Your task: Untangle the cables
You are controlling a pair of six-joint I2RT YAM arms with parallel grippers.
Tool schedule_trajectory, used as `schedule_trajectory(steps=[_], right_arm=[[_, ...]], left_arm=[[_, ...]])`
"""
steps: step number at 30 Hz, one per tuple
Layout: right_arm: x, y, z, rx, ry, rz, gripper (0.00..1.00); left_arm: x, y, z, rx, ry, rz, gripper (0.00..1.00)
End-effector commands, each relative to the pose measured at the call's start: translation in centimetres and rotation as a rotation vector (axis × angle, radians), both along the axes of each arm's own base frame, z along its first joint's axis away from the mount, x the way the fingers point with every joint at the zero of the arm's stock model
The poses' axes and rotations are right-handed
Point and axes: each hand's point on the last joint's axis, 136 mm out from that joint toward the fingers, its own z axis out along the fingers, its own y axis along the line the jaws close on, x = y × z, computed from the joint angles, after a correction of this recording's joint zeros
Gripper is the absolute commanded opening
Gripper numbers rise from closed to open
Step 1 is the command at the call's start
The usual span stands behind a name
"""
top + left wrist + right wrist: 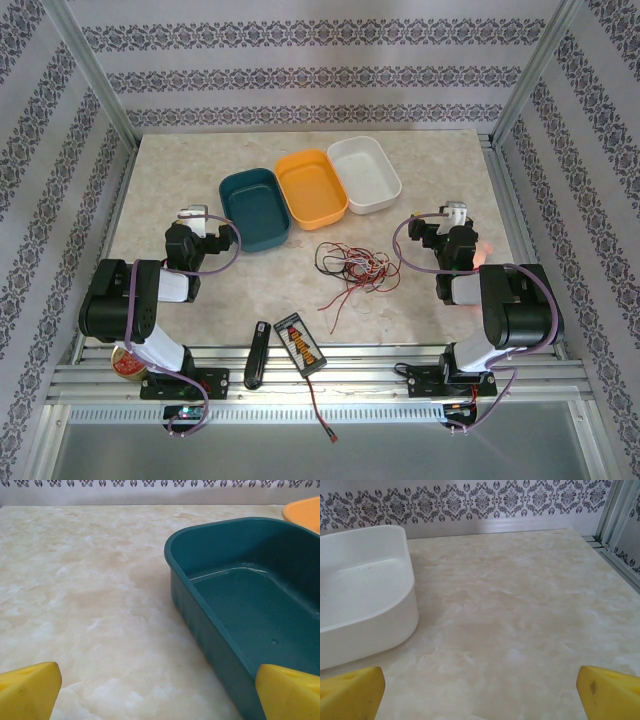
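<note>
On the table [180, 170], cables [352, 267], apparently tangled.

Beige marble-look table [200, 160], grey damask-striped wallpaper walls [300, 70] left, right and far, aluminium frame posts [97, 75] at the far corners.

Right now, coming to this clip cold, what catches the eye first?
Three empty trays stand in a row across the far half of the table: the teal tray, the orange tray and the white tray. Just in front of them, mid-table, the cables lie in a loose tangle of thin red, black and pale wire.
</note>
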Motion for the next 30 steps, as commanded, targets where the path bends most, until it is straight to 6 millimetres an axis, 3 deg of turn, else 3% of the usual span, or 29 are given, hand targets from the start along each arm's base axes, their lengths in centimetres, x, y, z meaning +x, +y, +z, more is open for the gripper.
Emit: schedule_trajectory(steps=[1, 27, 30], right_arm=[[0.0, 0.1, -0.1, -0.001, 0.008, -0.008, 0.98], [-0.2, -0.5, 0.1, 0.001, 0.003, -0.045, 0.98], [-0.6, -1.0, 0.9, -0.002, -0.007, -0.073, 0.98]], left_arm=[[0.1, -0.4, 0.0, 0.005, 0.010, -0.016, 0.99], [0.1, -0.3, 0.0, 0.004, 0.007, -0.009, 0.99], [-0.7, 0.5, 1.1, 0.002, -0.042, 0.042, 0.99]])
